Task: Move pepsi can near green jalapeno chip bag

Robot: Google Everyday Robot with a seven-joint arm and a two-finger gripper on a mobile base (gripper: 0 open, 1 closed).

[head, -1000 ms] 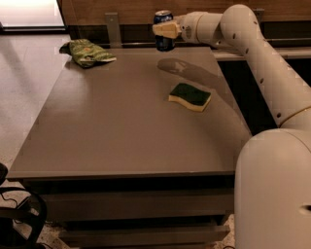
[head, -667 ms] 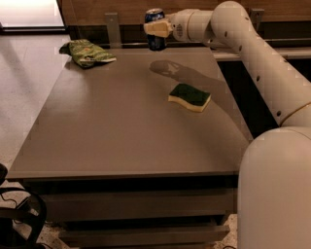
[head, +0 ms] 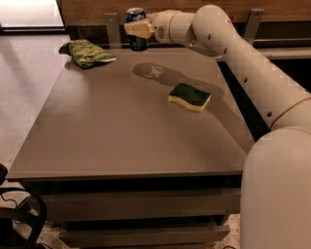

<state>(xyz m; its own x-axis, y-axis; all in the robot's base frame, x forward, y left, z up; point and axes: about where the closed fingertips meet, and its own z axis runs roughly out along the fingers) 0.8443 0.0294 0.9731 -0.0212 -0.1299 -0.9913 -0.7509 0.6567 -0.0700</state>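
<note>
Arm (head: 243, 63) reaches from right across worktop (head: 97, 136), forearm near level. Hand (head: 133, 28) clamped on can (head: 138, 44), raised over far edge, right of bag (head: 86, 52), not touching. Sponge (head: 189, 96) lies mid-worktop.

Dim, warm light overall; a bright panel (head: 30, 11) glares at upper left. The gripper (head: 133, 28), upper centre and clasping the pepsi can (head: 138, 44), casts a soft shadow (head: 156, 73) lower right onto the desk (head: 116, 141).
</note>
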